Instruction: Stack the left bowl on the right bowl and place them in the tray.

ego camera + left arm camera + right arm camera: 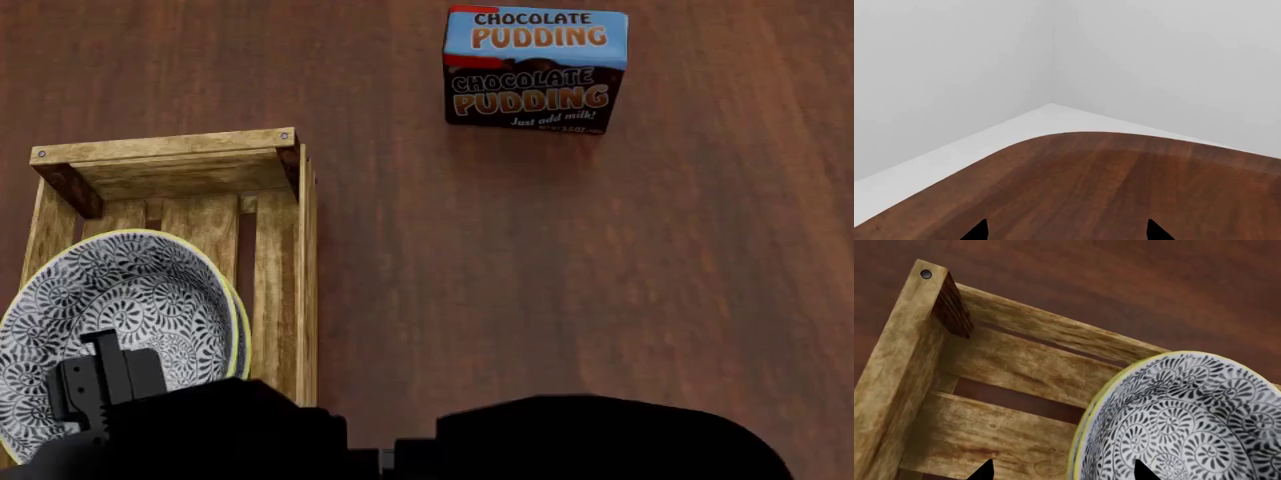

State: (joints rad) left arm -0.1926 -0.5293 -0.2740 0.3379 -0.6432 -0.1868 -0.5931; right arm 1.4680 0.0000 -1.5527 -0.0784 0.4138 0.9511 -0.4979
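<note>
The tray is a light-wood slatted crate at the left of the head view. Inside it sits a black-and-white patterned bowl with a yellow rim; a second rim edge shows just beneath it, so the two bowls are nested. The right wrist view shows the bowl on the tray's slats. My right gripper is open, one tip over the slats and one over the bowl's inside. My left gripper is open over bare table, holding nothing. A black arm part hangs over the bowl.
A blue-and-brown chocolate pudding box stands at the far middle-right of the dark wood table. The left wrist view faces the table's rounded corner, with white floor and grey walls beyond. My dark arms fill the head view's lower edge.
</note>
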